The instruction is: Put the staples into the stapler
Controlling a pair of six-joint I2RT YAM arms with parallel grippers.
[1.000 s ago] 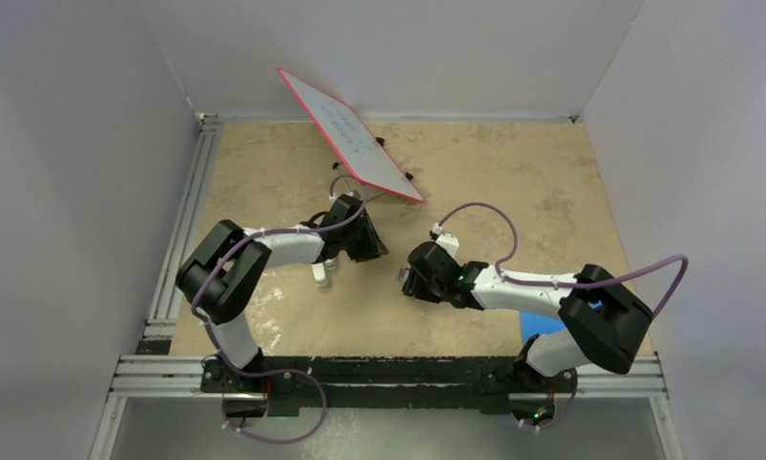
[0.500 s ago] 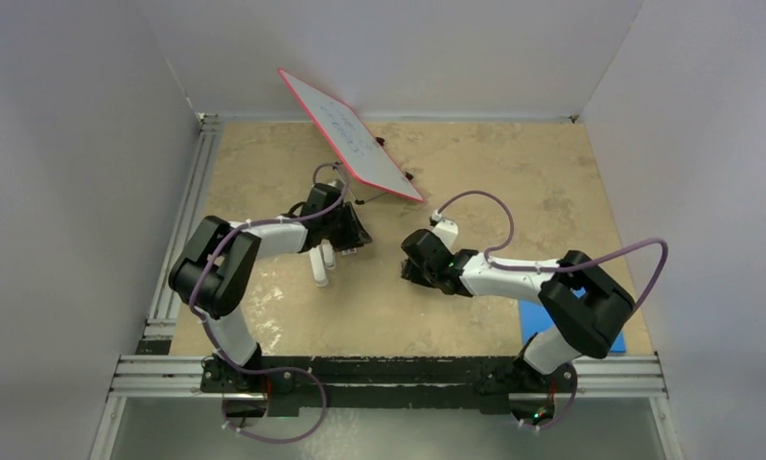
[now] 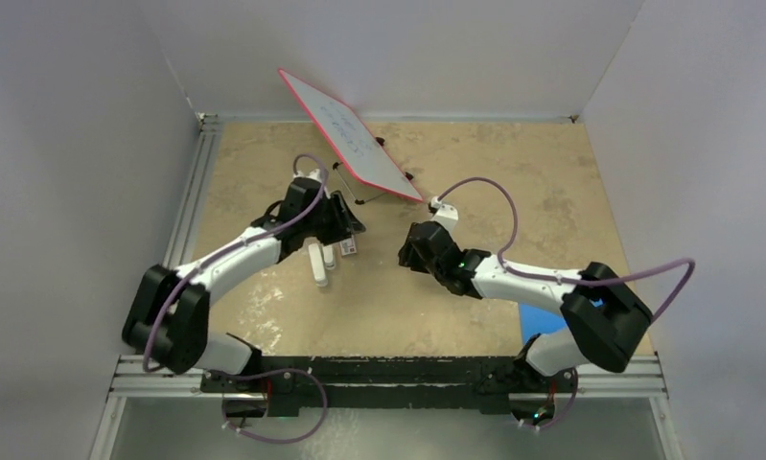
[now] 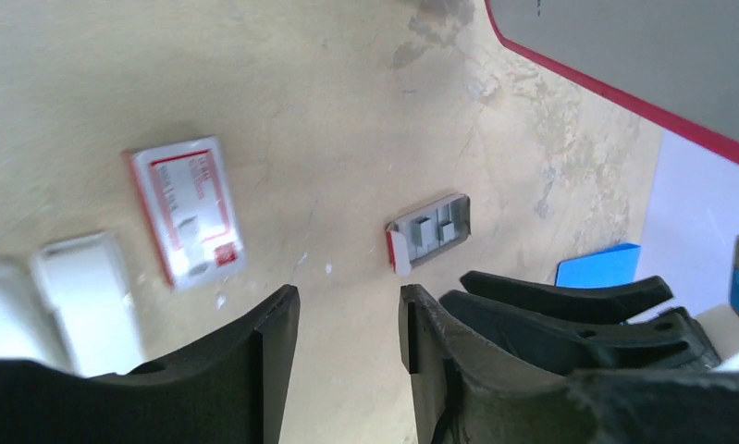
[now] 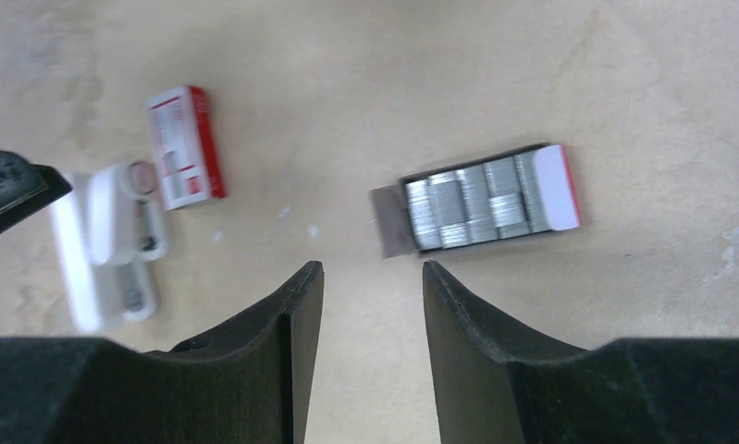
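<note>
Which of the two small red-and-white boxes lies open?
The tray holding the silver staples, apart from the stapler; the labelled box beside the stapler shows only print.

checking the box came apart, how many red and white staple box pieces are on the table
2. The printed sleeve lies beside the white stapler; the open tray, full of staples, lies apart from both. Nothing suggests a hidden third piece.
</note>
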